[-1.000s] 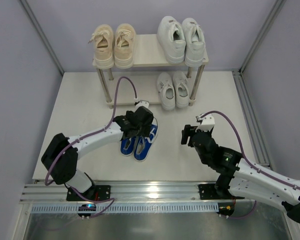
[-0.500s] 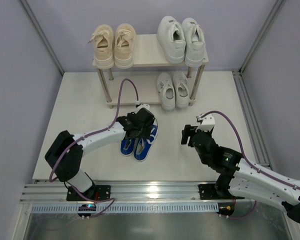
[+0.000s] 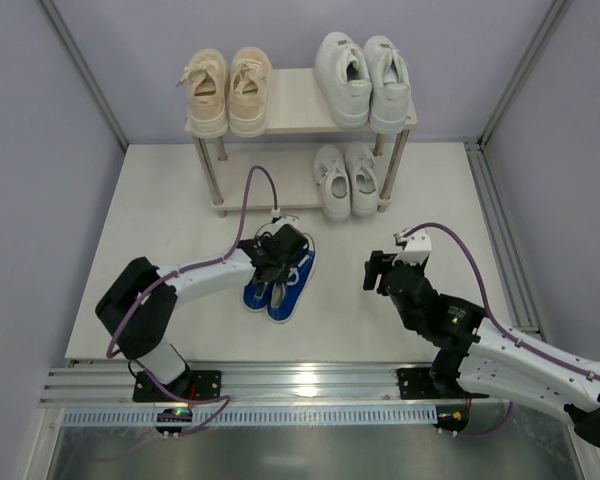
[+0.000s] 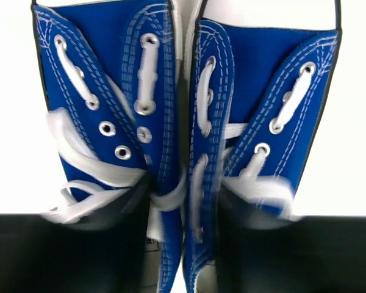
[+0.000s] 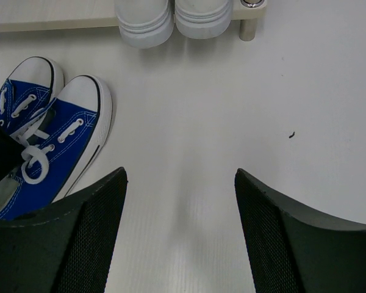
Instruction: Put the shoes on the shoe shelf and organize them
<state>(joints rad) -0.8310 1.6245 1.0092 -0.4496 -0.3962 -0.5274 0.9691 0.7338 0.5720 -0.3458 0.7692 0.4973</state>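
The blue shoes point(image 3: 278, 285) stand side by side on the table in front of the shoe shelf point(image 3: 295, 100). My left gripper point(image 3: 280, 256) is down on their middles. In the left wrist view the blue shoes point(image 4: 165, 91) fill the frame, one dark finger point(image 4: 91, 256) sits inside each shoe, and the two inner walls are pinched together between them. My right gripper point(image 3: 380, 272) hovers open over bare table to the right, with nothing between its fingers point(image 5: 79, 244). The blue shoes point(image 5: 55, 134) lie at its left.
Beige shoes point(image 3: 227, 92) and large white shoes point(image 3: 363, 78) stand on the shelf's top board. Smaller white shoes point(image 3: 345, 180) sit on the lower board at the right; their heels point(image 5: 174, 15) show in the right wrist view. Grey walls enclose the table.
My left gripper has dropped lower onto the blue shoes and its jaws have closed in on their inner walls. The right arm has not moved.
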